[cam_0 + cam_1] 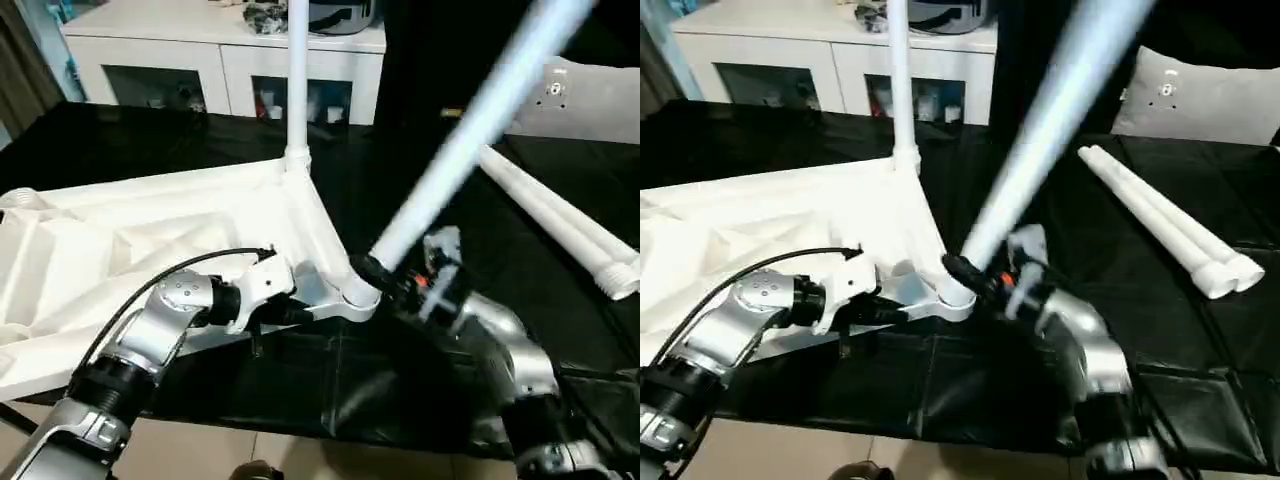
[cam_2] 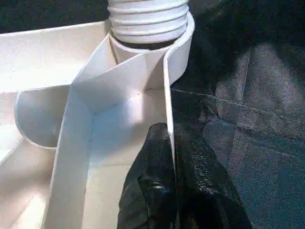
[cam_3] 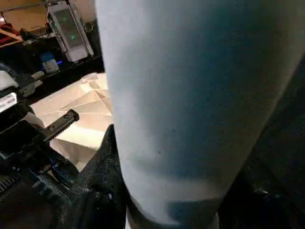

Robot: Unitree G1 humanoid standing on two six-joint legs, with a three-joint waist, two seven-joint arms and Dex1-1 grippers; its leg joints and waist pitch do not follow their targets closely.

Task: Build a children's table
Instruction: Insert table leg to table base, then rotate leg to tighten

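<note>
Left gripper (image 2: 167,191): pinching the tabletop (image 1: 120,250) rim.
Right gripper (image 1: 385,275): clamped on a tilted leg (image 1: 470,130) at the corner socket (image 1: 355,297).

I see a black sheet (image 1: 560,330) over the worktop, creased near the front edge. Beyond the far edge stands a white cabinet (image 1: 200,60) with glass-fronted doors and dark clutter (image 1: 270,15) on top. At the far right corner rests a grey-white cushion (image 1: 1200,100).
</note>
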